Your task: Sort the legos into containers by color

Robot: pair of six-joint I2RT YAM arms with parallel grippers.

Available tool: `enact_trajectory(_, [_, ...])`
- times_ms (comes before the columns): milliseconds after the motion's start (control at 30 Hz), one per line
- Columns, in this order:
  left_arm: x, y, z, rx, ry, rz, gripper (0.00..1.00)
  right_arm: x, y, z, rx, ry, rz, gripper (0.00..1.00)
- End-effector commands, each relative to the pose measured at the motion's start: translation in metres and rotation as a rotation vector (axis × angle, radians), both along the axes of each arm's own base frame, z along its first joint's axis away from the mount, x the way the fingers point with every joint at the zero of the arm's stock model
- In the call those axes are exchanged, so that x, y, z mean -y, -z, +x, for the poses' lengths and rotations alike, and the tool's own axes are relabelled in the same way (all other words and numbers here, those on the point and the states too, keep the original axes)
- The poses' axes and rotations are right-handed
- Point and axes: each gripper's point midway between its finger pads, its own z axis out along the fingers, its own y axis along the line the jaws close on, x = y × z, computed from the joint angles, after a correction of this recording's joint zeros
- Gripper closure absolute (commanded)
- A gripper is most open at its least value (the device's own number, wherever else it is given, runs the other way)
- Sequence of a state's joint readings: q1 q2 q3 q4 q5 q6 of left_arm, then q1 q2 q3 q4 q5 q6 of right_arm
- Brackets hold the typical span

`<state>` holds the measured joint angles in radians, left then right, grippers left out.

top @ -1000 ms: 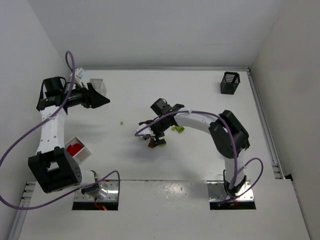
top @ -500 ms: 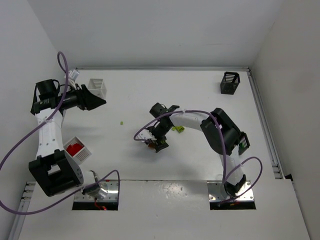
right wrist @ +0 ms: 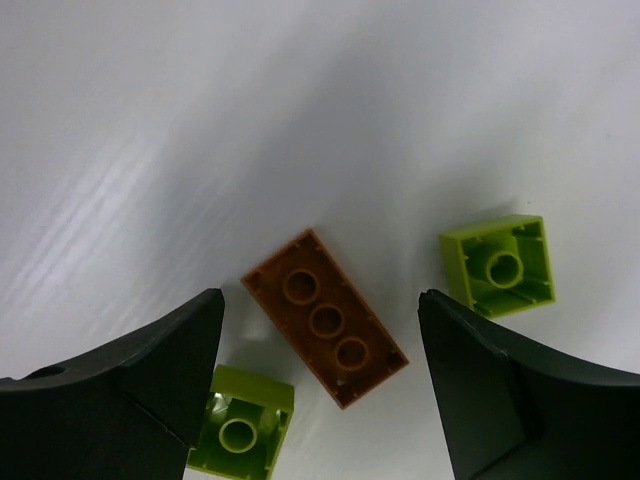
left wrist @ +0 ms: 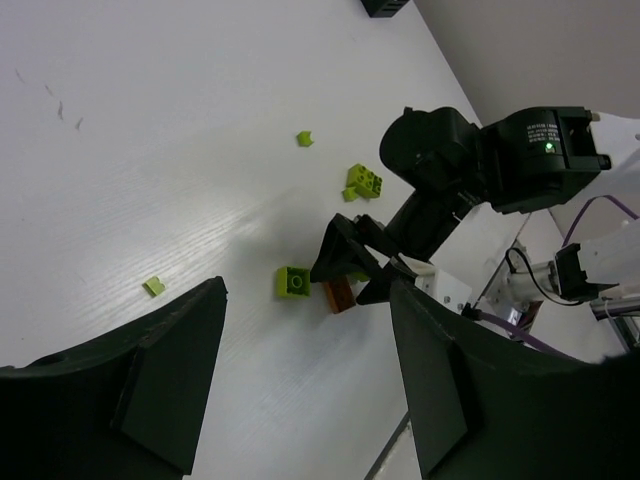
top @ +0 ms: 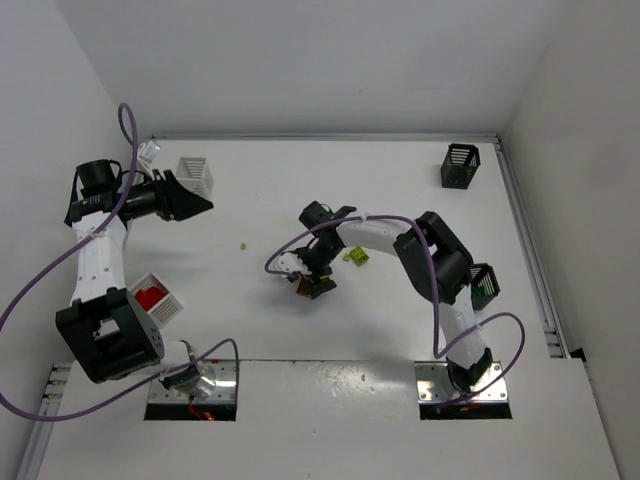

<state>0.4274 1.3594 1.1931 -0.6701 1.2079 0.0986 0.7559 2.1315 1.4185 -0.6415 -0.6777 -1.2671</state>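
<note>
Since 1 second ago the right arm has shifted its elbow a little toward the middle of the table. The right gripper (top: 316, 284) has slid a little nearer over the loose bricks at the middle of the table (top: 400, 180). The left gripper (top: 192, 203) has hardly moved and stays by the far white basket (top: 196, 175).

The right gripper stands wide and holds nothing. In its wrist view the fingers flank an orange-brown brick (right wrist: 325, 330) lying hollow side up, with a gap on each side. 2 yellow-green bricks lie just beside it, 1 by each finger (right wrist: 497, 265) (right wrist: 243, 432). A yellow-green clump (top: 353, 256) sits just beyond the gripper, and 1 tiny yellow-green piece (top: 244, 245) lies alone between the arms.

The left gripper is also spread wide and empty, hanging above bare table near the far white basket. The near white basket (top: 165, 305), beside the left arm, holds red bricks (top: 148, 297). 1 black basket (top: 460, 166) stands in the far right corner. A second black basket (top: 484, 287), with green inside, shows partly behind the right arm's elbow.
</note>
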Motion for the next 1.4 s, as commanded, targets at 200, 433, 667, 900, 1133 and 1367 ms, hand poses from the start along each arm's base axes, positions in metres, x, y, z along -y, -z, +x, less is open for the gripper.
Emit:
enact_trajectory(200, [-0.001,-0.007,-0.003,0.056,0.023,0.022,0.28,0.017,0.016,0.026,0.014,0.041,-0.053,0.41])
enact_trajectory(433, [0.002,-0.007,-0.006,0.078,0.036,0.048,0.29,0.025,0.014,0.018,-0.006,0.033,-0.047,0.63])
enact_trajectory(667, [0.023,0.003,-0.022,0.080,0.075,0.093,0.32,0.003,-0.040,0.017,-0.071,0.176,0.049,0.89])
enact_trajectory(900, [0.055,0.011,-0.042,0.038,0.175,0.038,0.30,-0.024,-0.131,0.051,-0.057,0.484,0.271,0.98])
enact_trajectory(1133, [0.082,0.012,-0.054,-0.059,0.299,-0.128,0.29,-0.043,-0.177,0.065,-0.013,0.618,0.412,1.00])
enact_trajectory(1367, [0.090,0.011,-0.046,-0.149,0.333,-0.202,0.29,-0.056,-0.194,0.070,0.033,0.622,0.468,1.00])
